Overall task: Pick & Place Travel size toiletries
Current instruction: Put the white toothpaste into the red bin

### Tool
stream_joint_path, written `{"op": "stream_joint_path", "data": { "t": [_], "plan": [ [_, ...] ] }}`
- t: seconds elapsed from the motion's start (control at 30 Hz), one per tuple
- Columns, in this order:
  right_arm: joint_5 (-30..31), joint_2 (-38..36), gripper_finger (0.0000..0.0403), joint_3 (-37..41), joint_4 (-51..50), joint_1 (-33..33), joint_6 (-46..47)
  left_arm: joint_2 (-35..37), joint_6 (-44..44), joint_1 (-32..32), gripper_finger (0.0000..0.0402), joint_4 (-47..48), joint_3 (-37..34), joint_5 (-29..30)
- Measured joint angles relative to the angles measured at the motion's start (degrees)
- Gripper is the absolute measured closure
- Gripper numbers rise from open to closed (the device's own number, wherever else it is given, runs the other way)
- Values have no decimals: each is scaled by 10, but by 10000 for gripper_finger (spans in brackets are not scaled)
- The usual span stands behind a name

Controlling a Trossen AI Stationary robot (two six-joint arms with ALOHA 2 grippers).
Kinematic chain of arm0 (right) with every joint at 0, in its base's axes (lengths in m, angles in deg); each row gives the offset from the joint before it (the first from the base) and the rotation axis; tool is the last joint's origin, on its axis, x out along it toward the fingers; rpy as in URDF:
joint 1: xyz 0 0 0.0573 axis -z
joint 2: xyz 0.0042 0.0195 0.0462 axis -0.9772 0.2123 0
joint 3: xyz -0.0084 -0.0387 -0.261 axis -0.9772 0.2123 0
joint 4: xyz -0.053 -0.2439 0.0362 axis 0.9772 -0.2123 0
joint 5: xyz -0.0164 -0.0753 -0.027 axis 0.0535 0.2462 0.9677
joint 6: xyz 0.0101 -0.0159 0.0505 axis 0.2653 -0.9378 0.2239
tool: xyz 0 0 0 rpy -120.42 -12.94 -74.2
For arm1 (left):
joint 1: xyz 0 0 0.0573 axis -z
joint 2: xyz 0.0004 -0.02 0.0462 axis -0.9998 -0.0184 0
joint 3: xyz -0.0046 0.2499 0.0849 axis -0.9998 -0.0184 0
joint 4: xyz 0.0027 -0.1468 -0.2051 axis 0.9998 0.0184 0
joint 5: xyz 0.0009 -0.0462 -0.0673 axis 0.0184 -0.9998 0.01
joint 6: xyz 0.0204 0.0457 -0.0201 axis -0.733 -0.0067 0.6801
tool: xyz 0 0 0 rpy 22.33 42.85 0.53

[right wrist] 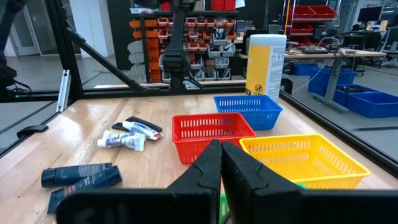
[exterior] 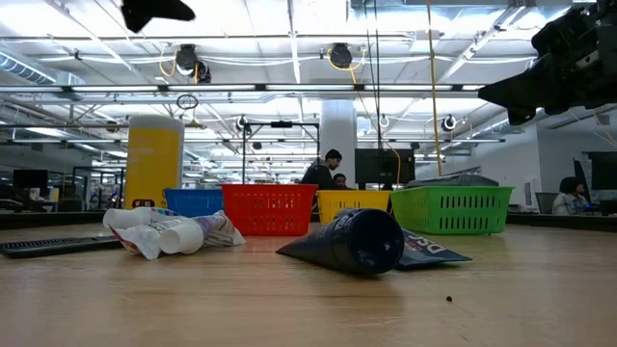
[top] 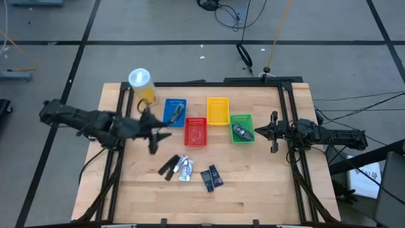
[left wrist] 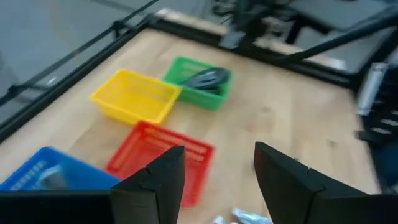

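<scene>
Matt wooden table (top: 253, 183); latticed plastic red basket (top: 195, 131); dark tubes (right wrist: 81, 177) look perhaps satin plastic.

A wooden table (top: 253, 183) is seen framed by dark rails. On it, a yellow canister (top: 142, 85) and blue (top: 174, 112), red (top: 195, 131), yellow (top: 218, 111) and green (top: 242, 127) baskets are set in a row. Nearer the front, white tubes (top: 184, 168), a black piece (top: 168, 167) and dark blue tubes (top: 212, 177) are laid loose.

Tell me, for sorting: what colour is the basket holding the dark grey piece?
Green basket, clearest in the high view.
</scene>
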Motion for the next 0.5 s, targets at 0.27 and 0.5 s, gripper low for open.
{"op": "stream_joint_path", "data": {
  "t": [0.27,0.5],
  "plan": [
    [0,0,399,0,0,0,0,55,23,174,215,-108,-126,133],
    [0,0,399,0,0,0,0,54,45,253,215,-212,-208,165]
  ]
}}
